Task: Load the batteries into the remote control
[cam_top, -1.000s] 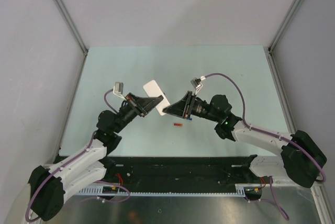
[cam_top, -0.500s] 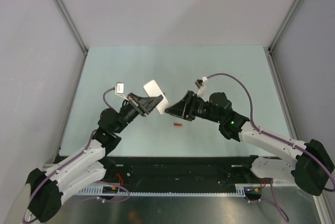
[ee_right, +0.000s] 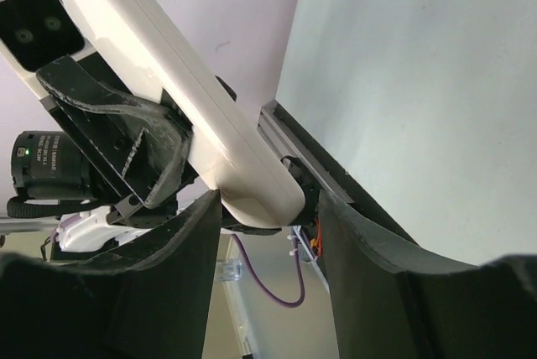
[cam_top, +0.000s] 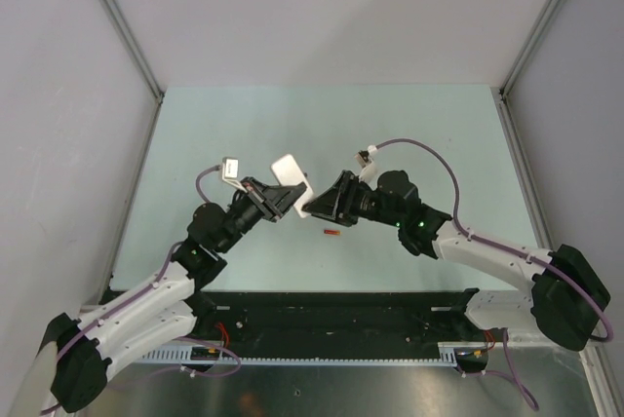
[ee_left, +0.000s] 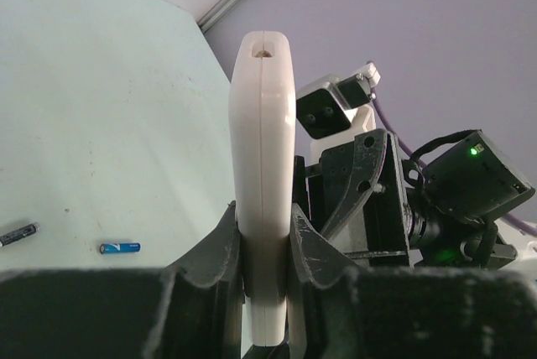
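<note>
My left gripper [ee_left: 264, 225] is shut on the remote control [ee_left: 263, 166], holding it edge-on and raised off the table, so only its white edges show. From above, the remote control [cam_top: 290, 171] shows its plain white back between the two arms. My right gripper [ee_right: 268, 208] is open, its fingers on either side of the rounded end of the remote control [ee_right: 185, 99], with a gap on one side. An orange-red battery [cam_top: 332, 233] lies on the table below the grippers. A blue battery [ee_left: 120, 247] and a dark battery [ee_left: 18, 233] also lie on the table.
The pale green table [cam_top: 322, 125] is walled by grey panels at the back and sides. A black rail [cam_top: 331, 315] runs along the near edge by the arm bases. Purple cables [cam_top: 429, 154] loop over both wrists.
My right gripper has widened and moved down, coming around the remote's end. My left arm has shifted slightly right with the remote still held.
</note>
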`<action>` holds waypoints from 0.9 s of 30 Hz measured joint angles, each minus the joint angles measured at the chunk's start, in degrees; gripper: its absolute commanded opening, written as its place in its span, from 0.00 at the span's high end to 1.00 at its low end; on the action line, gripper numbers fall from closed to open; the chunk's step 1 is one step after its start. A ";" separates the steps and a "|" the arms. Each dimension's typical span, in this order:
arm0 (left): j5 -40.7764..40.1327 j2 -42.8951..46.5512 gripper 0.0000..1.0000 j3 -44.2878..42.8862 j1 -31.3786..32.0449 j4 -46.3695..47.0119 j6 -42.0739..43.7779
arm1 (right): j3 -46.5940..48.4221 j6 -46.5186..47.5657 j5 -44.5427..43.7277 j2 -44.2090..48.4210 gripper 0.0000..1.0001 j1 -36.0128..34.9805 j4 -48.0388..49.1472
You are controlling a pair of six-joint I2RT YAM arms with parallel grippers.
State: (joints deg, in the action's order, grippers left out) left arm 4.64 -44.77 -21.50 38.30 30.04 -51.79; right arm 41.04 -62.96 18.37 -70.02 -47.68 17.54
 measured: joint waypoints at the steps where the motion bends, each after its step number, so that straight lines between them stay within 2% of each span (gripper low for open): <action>1: -0.04 0.07 1.00 -0.02 0.11 -0.24 0.17 | 0.00 -0.17 0.00 -0.22 0.45 0.00 0.46; 5: -0.22 0.22 1.00 -0.07 0.39 -0.70 0.39 | 0.02 -0.87 -0.02 -0.79 0.49 0.07 1.79; 9: -0.52 0.22 1.00 -0.07 0.48 -0.81 0.39 | 0.04 -1.60 -0.11 -1.03 0.57 0.17 2.62; 18: -1.97 0.85 1.00 -0.07 0.59 -0.85 0.37 | 0.04 -3.50 -0.11 -1.81 0.58 0.57 4.55; 20: -2.27 0.92 1.00 -0.07 0.59 -0.85 0.37 | 0.04 -3.91 -0.11 -2.12 0.61 0.57 5.05; 21: -2.47 0.92 1.00 -0.07 0.61 -0.87 0.37 | 0.04 -4.13 -0.13 -2.29 0.67 0.57 5.22; 27: -3.63 1.29 1.00 -0.07 0.81 -1.01 0.28 | 0.09 -4.98 0.11 -2.73 0.76 0.61 5.97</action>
State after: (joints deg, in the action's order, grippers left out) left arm 1.02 -43.48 -21.56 39.11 29.04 -51.51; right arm 41.12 -67.94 18.48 -72.75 -47.07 23.51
